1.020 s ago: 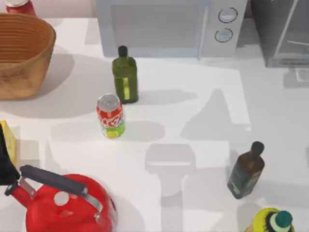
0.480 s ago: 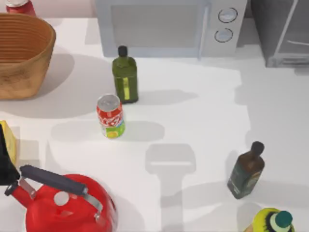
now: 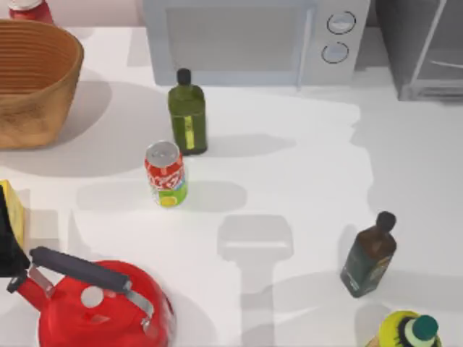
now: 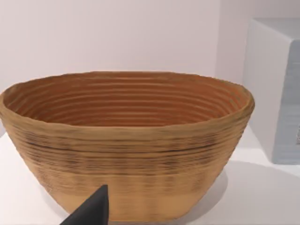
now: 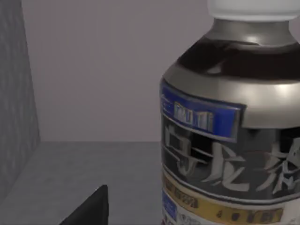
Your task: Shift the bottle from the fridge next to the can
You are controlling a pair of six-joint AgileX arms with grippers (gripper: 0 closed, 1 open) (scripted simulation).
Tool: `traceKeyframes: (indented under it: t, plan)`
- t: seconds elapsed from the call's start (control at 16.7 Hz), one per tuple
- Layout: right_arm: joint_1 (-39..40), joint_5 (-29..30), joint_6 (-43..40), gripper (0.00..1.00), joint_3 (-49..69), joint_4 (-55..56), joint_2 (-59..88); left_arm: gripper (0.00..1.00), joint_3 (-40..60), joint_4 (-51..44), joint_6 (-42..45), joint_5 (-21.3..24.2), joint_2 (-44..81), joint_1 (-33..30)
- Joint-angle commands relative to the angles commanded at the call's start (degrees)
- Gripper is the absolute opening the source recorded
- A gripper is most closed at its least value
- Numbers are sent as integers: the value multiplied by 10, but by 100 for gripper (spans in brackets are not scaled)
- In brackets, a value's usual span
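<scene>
Right wrist view: the bottle (image 5: 234, 136) stands upright inside the fridge (image 3: 423, 47), close before the right gripper; finger spread cannot be told. The fridge sits at the table's back right, well apart from the can (image 3: 166, 173). Left gripper faces the wicker basket (image 4: 126, 140), its spread also unclear.
</scene>
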Motion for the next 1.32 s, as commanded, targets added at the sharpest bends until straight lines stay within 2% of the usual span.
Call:
traceKeyframes:
  t: [0.36, 0.66, 1.32]
  plan:
    - [11, 12, 0, 100, 117, -53, 63, 100, 0, 0, 0, 0, 0, 0]
    - [12, 13, -1, 100, 128, -59, 69, 100, 0, 0, 0, 0, 0, 0]
    - [12, 13, -1, 17, 128, -59, 69, 100, 0, 0, 0, 0, 0, 0]
